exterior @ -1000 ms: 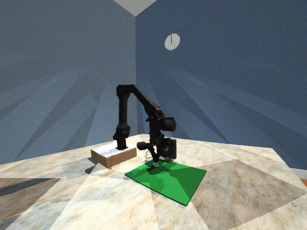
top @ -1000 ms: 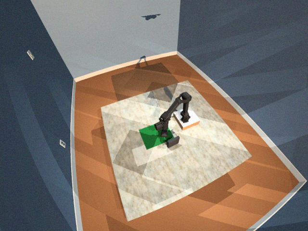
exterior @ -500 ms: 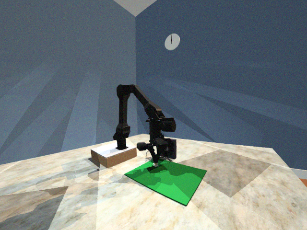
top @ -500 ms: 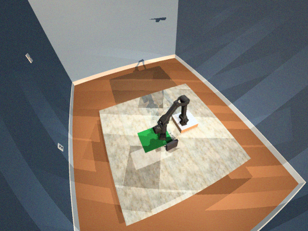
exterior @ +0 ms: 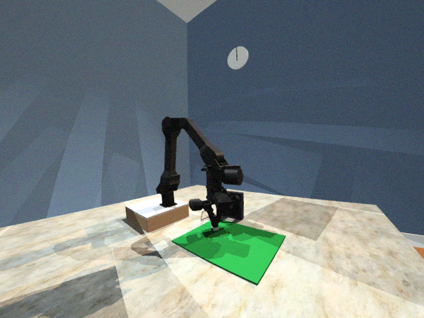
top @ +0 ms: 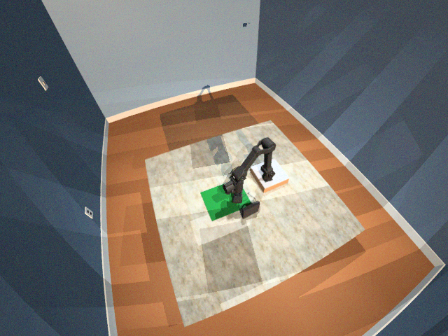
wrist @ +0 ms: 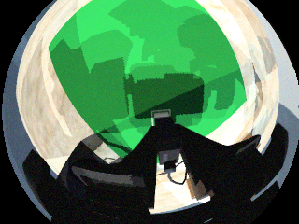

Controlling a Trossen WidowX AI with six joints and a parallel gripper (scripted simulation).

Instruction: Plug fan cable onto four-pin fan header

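Black fan (exterior: pixel 235 205) upright just behind the fingers (exterior: pixel 214 226), green board (exterior: pixel 239 253) open in front, base box (exterior: pixel 157 215) well left.

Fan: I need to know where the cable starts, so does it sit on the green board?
No, the fan stands on the marbled table just off the board's edge.

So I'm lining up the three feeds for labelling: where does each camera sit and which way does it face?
Top: high in a room corner, looking down at the whole black arm, flat green board and black square fan.
Exterior: at table height, facing the arm side-on; claw shut on the small pale plug.
Wrist: on the claw, looking down past dark fingers.
All three share the green board.
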